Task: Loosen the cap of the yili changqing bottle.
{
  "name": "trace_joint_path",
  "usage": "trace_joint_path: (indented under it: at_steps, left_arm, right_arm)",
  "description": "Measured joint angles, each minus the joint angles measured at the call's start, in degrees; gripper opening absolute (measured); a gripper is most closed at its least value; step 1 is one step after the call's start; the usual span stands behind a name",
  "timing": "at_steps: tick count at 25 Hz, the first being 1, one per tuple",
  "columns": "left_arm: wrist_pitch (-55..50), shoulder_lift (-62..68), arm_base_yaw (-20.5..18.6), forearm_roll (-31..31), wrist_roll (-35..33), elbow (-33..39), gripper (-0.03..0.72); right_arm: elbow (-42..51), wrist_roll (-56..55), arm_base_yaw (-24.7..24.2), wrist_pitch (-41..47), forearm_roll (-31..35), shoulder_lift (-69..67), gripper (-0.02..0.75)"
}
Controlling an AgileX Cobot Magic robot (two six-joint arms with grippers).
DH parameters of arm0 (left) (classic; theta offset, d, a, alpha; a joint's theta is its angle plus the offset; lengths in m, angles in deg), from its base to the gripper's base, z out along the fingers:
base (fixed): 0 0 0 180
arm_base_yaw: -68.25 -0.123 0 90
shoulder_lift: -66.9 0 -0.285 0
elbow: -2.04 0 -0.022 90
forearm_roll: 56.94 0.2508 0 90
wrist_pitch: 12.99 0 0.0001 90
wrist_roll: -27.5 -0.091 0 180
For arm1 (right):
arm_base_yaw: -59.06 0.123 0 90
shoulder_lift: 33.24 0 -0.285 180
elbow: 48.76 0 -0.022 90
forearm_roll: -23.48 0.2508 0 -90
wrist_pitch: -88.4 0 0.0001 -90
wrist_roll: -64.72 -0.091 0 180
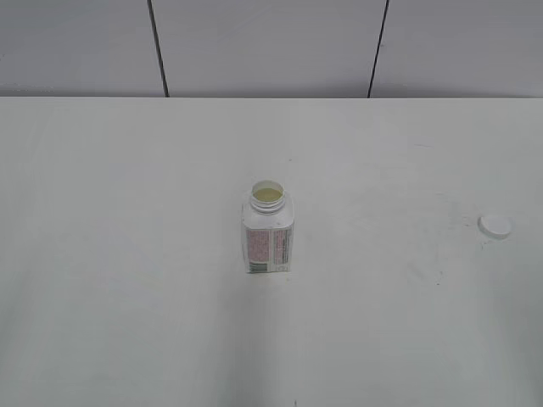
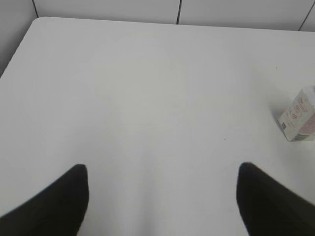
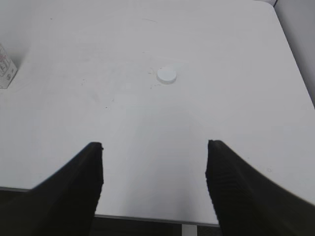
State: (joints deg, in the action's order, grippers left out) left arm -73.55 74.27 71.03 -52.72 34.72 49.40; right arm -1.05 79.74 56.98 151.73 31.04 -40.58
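The yili changqing bottle (image 1: pixel 269 230) stands upright in the middle of the white table, its wide neck uncovered with pale contents showing inside. It also shows at the right edge of the left wrist view (image 2: pixel 298 115) and at the left edge of the right wrist view (image 3: pixel 6 71). The white cap (image 1: pixel 495 225) lies flat on the table far to the right, apart from the bottle; it also shows in the right wrist view (image 3: pixel 166 75). My left gripper (image 2: pixel 162 169) is open and empty over bare table. My right gripper (image 3: pixel 155 147) is open and empty near the table's front edge. Neither gripper shows in the exterior view.
The white table (image 1: pixel 127 254) runs back to a grey panelled wall (image 1: pixel 254 42). Its front edge shows in the right wrist view (image 3: pixel 147 219), and its right edge (image 3: pixel 295 64) lies beyond the cap.
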Motion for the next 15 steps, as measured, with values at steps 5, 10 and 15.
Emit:
trace_joint_path:
  at_steps: [5, 10, 15]
  left_arm:
    - [0.0, 0.0, -2.3, 0.0, 0.0, 0.0, 0.561]
    - [0.0, 0.0, -3.1, 0.0, 0.0, 0.0, 0.561]
    - [0.0, 0.0, -3.1, 0.0, 0.0, 0.0, 0.561]
  right_arm:
    - [0.0, 0.0, 0.0, 0.0, -0.2, 0.0, 0.522]
    - [0.0, 0.0, 0.0, 0.0, -0.2, 0.0, 0.522]
    - [0.0, 0.0, 0.0, 0.0, -0.2, 0.0, 0.522]
